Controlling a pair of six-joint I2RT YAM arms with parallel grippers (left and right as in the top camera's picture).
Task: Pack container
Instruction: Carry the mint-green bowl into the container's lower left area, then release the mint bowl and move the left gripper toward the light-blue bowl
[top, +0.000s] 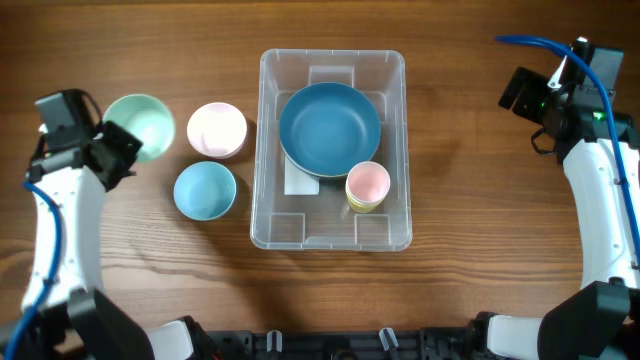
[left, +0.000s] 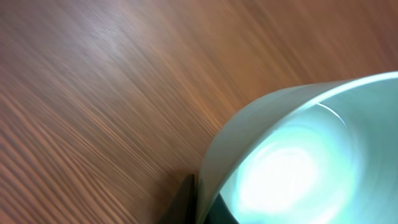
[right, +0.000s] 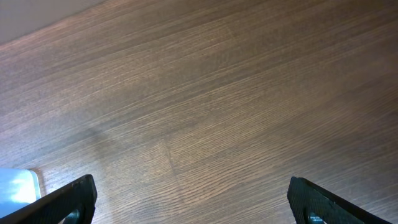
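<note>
Clear plastic container (top: 332, 240), wood-grain table (top: 480, 210)

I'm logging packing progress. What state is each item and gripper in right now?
container: open-topped, partly filled.
large blue bowl: upright, empty, inside container.
pink cup: upright, nested in yellow cup, inside container.
mint bowl: upright, empty, held above table by left gripper.
pink bowl: upright, empty, on table.
light blue bowl: upright, empty, on table.
left gripper: at mint bowl's rim, closed on it.
right gripper: open, empty.
</note>
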